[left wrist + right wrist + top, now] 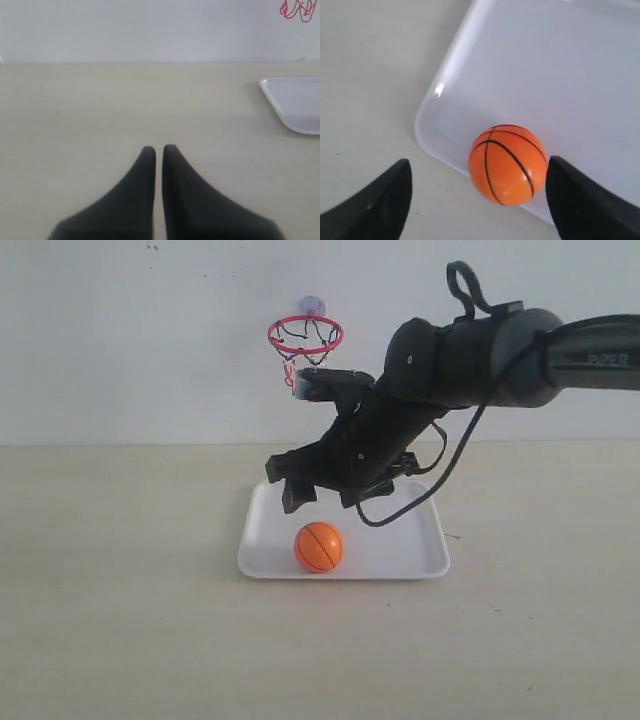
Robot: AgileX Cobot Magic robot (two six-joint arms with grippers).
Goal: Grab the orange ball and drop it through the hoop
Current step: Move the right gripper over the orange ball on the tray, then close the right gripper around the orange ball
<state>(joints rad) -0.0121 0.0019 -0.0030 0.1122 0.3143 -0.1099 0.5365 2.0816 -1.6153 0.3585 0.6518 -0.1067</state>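
Plain white wall [120, 330], pale beige tabletop [110, 640] meeting it, soft even light, faint shadows

A glossy orange ball [319, 547] with thin dark seam lines sits near the middle of the worktop. It rests inside a white tray [400, 540], by the rim facing the worktop's near edge. The hoop [305, 336], a red ring with a dark and red string net, hangs on the wall above the far edge, its pale suction cup just above the ring.
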